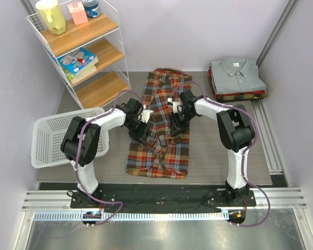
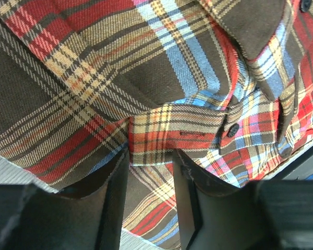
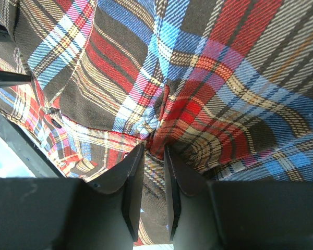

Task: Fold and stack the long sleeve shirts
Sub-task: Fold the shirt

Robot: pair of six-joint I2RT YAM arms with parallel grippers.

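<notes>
Black fingers (image 3: 134, 177) of the right gripper (image 3: 154, 151) stand narrow, pinching a small puckered ridge of the plaid shirt (image 1: 159, 151). The left gripper (image 2: 150, 156) straddles a buttoned cuff band (image 2: 172, 138), with cloth filling the gap, though I cannot tell whether it is clamped. That shirt lies lengthwise at the middle of the table (image 1: 206, 156), between the two arms, partly folded and rumpled. The thin right-hand pinch looks like the weak spot: limp, heavy flannel could slide out on lifting, or only the top layer might rise and leave the fold crooked. The left may catch just the cuff, so the sleeve would trail loose. Its cloth is a soft twill in red, brown, cream and blue checks, creased in rounded ridges. At the far right sits the folded stack (image 1: 239, 96), square-edged, with a smooth grey collared shirt (image 1: 235, 73) on top. A white mesh basket (image 1: 47, 140) stands at the near left, and a wire-and-wood shelf (image 1: 88, 57) at the far left.
</notes>
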